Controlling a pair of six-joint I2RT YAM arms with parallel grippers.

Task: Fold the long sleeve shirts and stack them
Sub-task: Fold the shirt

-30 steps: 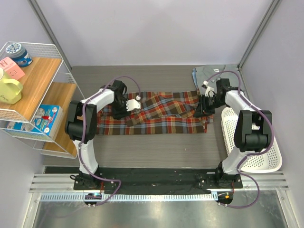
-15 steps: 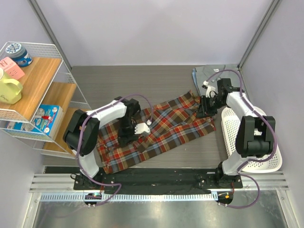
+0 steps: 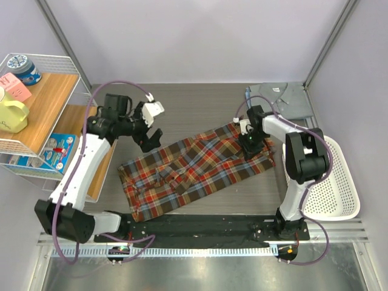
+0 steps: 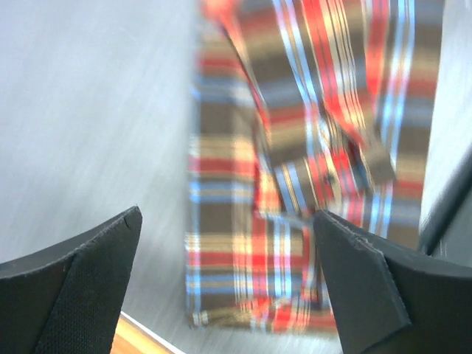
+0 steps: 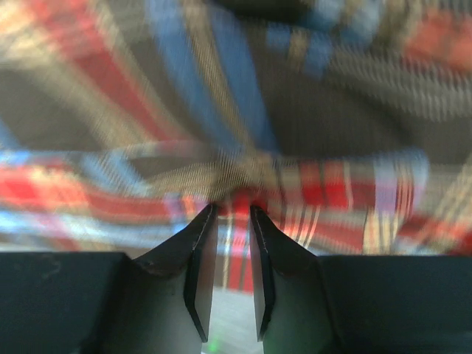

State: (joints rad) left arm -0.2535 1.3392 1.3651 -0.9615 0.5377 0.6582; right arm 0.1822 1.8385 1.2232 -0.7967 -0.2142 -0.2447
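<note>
1. Across the middle of the table (image 3: 200, 103), the plaid flannel shirt (image 3: 194, 173) is lying flat and slanted, its right end reaching farther back.
2. Near that shirt's far left edge, the left gripper (image 3: 149, 137) is hovering raised, jaws spread wide and gripping nothing.
3. At the shirt's far right end, the right gripper (image 3: 250, 143) is pinching a fold of cloth, jaws nearly together.
4. Back in the far right corner, the grey-blue shirt (image 3: 285, 96) is lying near the white mesh basket (image 3: 339, 200).

Plaid shirt (image 3: 194, 173) rumpled, spread diagonally, centre; grey-blue shirt (image 3: 285, 97) folded flat, far right.
</note>
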